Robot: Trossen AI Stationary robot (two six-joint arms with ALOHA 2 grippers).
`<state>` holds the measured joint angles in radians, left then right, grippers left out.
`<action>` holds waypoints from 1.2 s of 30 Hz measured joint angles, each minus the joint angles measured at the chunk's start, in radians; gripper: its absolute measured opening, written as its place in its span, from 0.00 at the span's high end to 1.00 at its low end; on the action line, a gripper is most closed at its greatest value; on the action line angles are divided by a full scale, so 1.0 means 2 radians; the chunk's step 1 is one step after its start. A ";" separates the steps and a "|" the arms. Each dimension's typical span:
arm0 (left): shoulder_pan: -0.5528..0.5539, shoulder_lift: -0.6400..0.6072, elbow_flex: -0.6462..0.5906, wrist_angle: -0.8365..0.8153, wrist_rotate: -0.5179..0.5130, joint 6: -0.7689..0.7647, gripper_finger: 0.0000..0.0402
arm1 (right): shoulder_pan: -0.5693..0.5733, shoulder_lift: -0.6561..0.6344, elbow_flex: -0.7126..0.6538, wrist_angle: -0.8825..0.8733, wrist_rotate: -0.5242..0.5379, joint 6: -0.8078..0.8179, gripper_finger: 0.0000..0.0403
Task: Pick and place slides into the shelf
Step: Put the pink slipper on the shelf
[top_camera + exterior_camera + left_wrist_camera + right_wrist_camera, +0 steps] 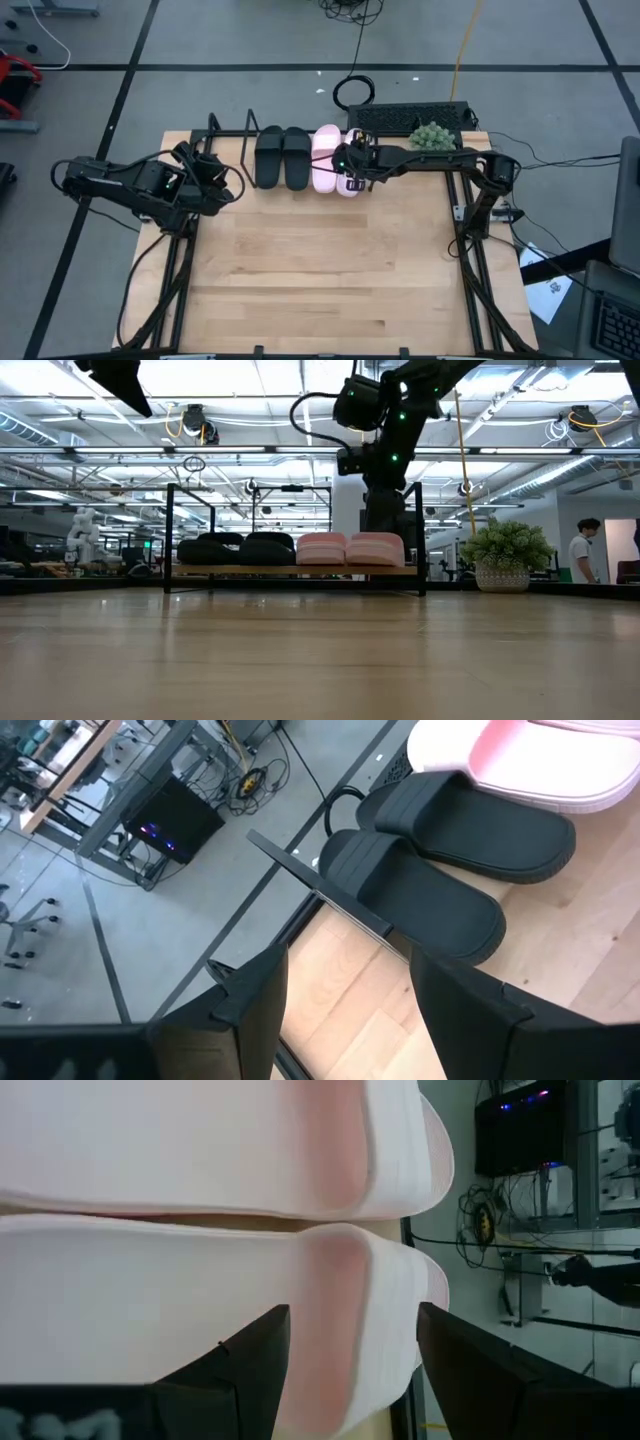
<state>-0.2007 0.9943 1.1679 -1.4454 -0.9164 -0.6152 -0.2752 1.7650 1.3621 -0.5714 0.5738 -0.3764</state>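
All the slides sit side by side, soles down, on the shelf [300,570] at the table's far edge. From left to right these are two black slides [283,157] [420,890], a pink slide [326,155] and a second pink slide [376,548] [200,1310]. My right gripper [350,172] [352,1365] is open, right above the rightmost pink slide. Its fingers stand on either side of the strap's toe edge [340,1280]. My left gripper [215,180] [350,1005] is open and empty, hovering off the shelf's left end and facing the black pair. My right gripper comes at the rightmost pink slide from above, its open fingers [250,1370] astride the strap's toe edge. Whether they touch it I cannot tell. The slide lies flat on the shelf board.
A potted plant [432,135] [505,555] and a black box [410,118] stand just right of the shelf. The shelf's black wire frame [320,895] [225,130] rises at its left end. Bare wooden tabletop [320,270] fills the near side. A person [585,550] stands far behind.
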 joint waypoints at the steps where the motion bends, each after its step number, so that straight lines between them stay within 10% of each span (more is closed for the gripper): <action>1: 0.000 0.000 0.000 0.000 -0.001 0.001 0.47 | 0.000 0.003 0.000 0.002 0.000 -0.002 0.48; 36: 0.000 0.000 0.000 0.002 -0.005 0.007 0.47 | -0.040 0.033 0.000 0.035 -0.013 -0.031 0.60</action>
<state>-0.2005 0.9943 1.1679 -1.4422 -0.9263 -0.6017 -0.3548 1.8313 1.3624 -0.5016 0.5488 -0.4385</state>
